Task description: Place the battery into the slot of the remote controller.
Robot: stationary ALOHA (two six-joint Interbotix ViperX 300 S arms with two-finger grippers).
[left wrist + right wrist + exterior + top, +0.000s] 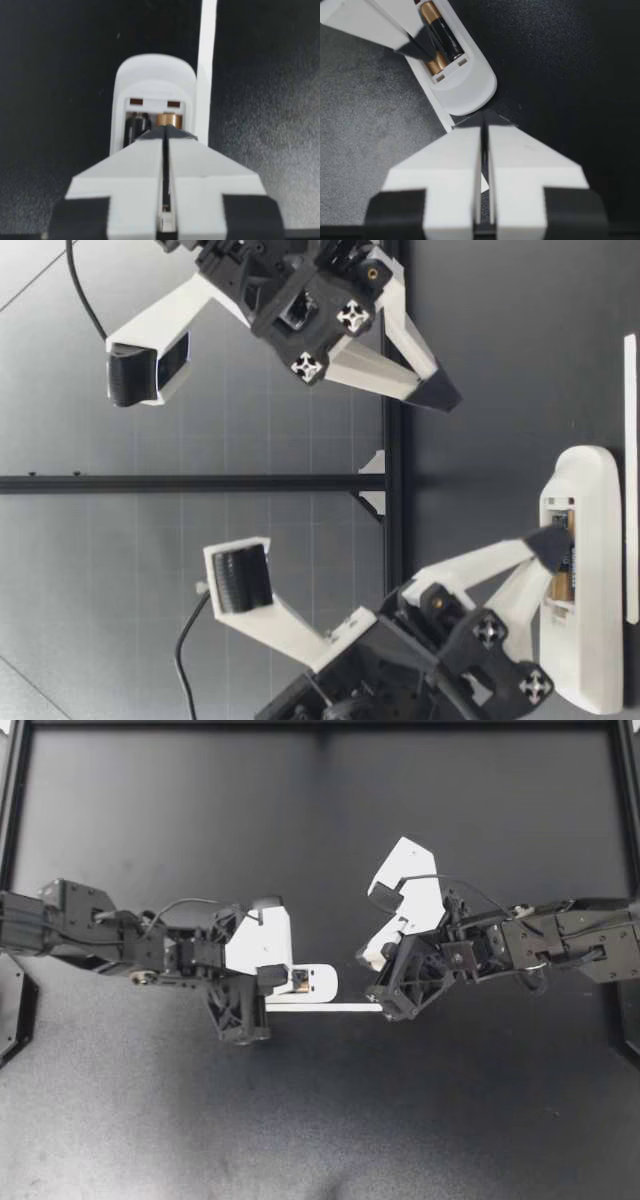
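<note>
Nearest the low camera, my left gripper (pixel 288 981) is bearing down on the remote (pixel 318 983). Its fingers are closing flat against each other with nothing held between them. Their dark tips (pixel 550 545) are reaching into the open slot (pixel 152 103) and look to be touching the battery (pixel 167 120), which is lying inside with its copper end showing. A second cell (pixel 134 129), mostly black, is sitting beside it in the same slot.

The remote is lying flat on the table (pixel 320 1120) with the slot facing up and its rounded end pointing toward my right arm. A thin white strip (pixel 325 1007) is lying along one long edge, just beside it, and is running out past that rounded end.

My right gripper (pixel 366 960) is hovering above the table, clear of the remote. Its fingers are also pressing together on nothing. From the right wrist camera, their tips (pixel 485 125) are hanging over bare table beside the strip just beyond the remote's rounded end.
</note>
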